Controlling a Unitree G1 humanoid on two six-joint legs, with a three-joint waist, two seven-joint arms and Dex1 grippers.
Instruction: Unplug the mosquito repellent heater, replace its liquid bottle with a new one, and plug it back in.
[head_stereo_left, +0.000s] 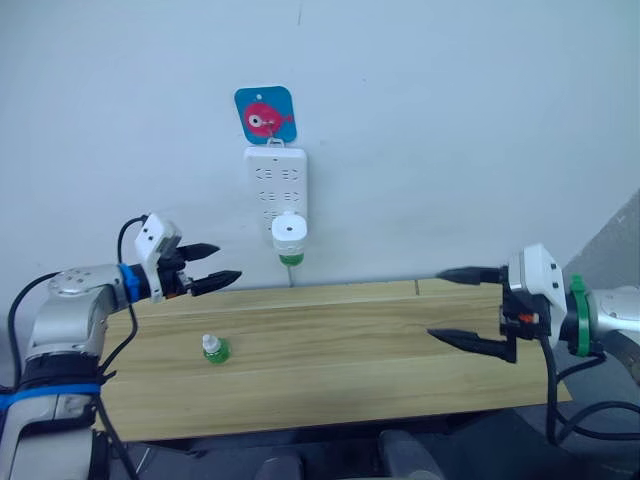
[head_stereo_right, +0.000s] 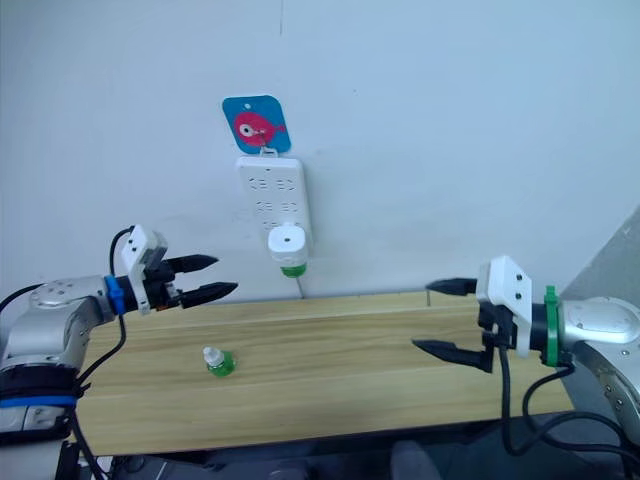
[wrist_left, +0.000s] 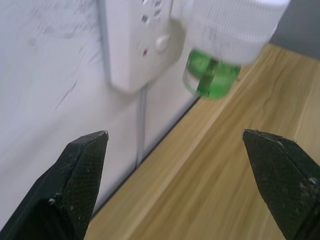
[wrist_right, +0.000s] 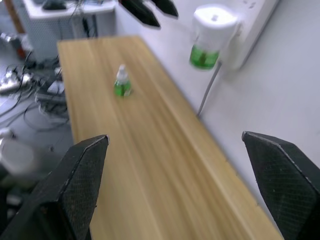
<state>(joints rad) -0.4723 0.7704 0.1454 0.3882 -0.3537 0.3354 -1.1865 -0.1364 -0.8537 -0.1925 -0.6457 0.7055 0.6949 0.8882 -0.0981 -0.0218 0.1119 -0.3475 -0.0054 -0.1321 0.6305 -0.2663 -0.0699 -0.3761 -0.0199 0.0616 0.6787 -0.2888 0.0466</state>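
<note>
My left gripper (head_stereo_left: 218, 266) hung with its two black fingers spread apart and nothing between them, above the back edge of the long pale wooden worktop (head_stereo_left: 330, 360) toward its left end, pointing along the wall toward the heater. My right gripper (head_stereo_left: 462, 308) was spread wide, also empty, above the worktop's right end, its fingers pointing toward the left.

Just ahead of my left fingertips (wrist_left: 86, 165), the small white rounded plastic mosquito repellent heater (head_stereo_left: 289, 232) sat plugged into the lowest part of the tall white multi-socket power strip (head_stereo_left: 275, 185) on the wall, above the worktop's back edge. A small green liquid bottle (head_stereo_left: 291, 258) was fitted in its underside, clear of the wood below. A thin grey cord (wrist_left: 141, 125) ran down the wall from the strip to the worktop's back edge.

A second small green bottle with a white cap (head_stereo_left: 214, 349) stood upright on the worktop, in its left half about midway between the back and front edges, apart from both grippers. Above the power strip, a blue square hook plate with a pink fish figure (head_stereo_left: 266, 114) was stuck to the pale wall.
</note>
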